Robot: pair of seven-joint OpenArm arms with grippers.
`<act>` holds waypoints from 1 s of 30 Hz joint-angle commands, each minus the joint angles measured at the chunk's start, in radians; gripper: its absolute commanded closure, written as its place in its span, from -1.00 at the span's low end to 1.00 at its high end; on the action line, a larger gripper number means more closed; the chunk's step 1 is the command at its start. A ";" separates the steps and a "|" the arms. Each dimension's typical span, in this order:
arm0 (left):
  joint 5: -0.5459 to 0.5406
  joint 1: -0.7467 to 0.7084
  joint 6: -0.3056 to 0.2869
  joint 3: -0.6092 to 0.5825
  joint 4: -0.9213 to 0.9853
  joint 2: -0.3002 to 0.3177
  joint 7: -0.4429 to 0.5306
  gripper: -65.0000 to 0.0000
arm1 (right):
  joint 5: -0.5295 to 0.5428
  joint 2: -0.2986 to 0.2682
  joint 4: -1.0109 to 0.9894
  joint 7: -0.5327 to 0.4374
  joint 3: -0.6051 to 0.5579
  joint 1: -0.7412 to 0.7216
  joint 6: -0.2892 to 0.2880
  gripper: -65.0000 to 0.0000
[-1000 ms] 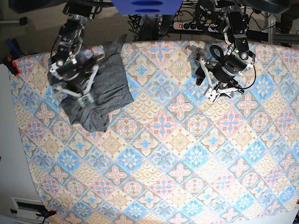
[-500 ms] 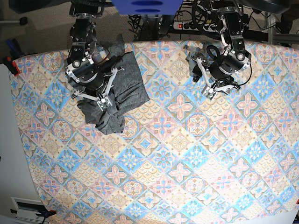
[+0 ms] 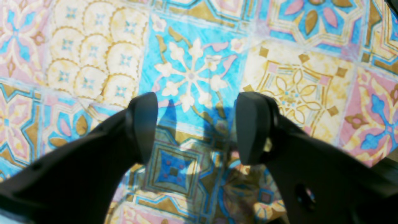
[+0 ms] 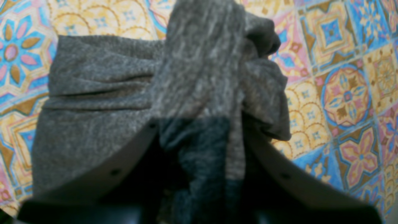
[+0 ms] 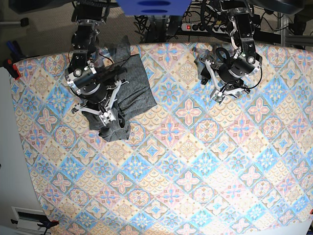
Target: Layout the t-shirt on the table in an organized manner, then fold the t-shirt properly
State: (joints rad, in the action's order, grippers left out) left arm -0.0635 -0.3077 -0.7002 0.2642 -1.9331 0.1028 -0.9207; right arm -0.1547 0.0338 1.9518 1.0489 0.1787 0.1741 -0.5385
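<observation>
We begin with the table (image 5: 195,161), whose patterned cloth is bare over most of its width. The t-shirt (image 5: 124,90) lies bunched and creased in the far corner on the right arm's side, one edge reaching about the middle of the table's width, with nothing yet spread flat. We judge we are in the laying-out step, and early in it: folding cannot start until the shirt is opened.

Our right gripper (image 5: 108,117) is clamped on a bunch of the fabric; in the right wrist view a thick twist of cloth runs up between the jaws while the rest drapes onto the table beyond. Our left gripper (image 3: 196,126) hovers over bare cloth with its jaws apart and nothing between them, well away from the shirt.

Next, we think, the shirt wants drawing toward the centre, and the left gripper must come across to take a second edge or corner, so we can pull the fabric out flat between the two.
</observation>
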 commanded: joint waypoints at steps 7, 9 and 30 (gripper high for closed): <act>-0.009 0.009 0.002 0.001 -0.015 0.001 0.015 -0.13 | 0.014 0.042 0.021 -0.266 -0.100 0.141 -0.001 1.00; -0.009 0.009 0.002 0.001 -0.015 0.001 0.015 -0.13 | 0.013 0.065 0.021 -0.325 -0.104 0.175 -0.001 1.00; -0.009 0.009 0.002 0.001 -0.015 -0.001 0.013 -0.13 | 0.011 0.021 0.008 -0.580 -0.262 0.275 -0.001 0.27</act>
State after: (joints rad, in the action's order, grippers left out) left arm -0.0635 -0.3050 -0.7002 0.2642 -1.9316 0.0998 -0.9211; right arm -0.1585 0.0544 1.9411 0.4942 -0.0845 0.4492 -0.5453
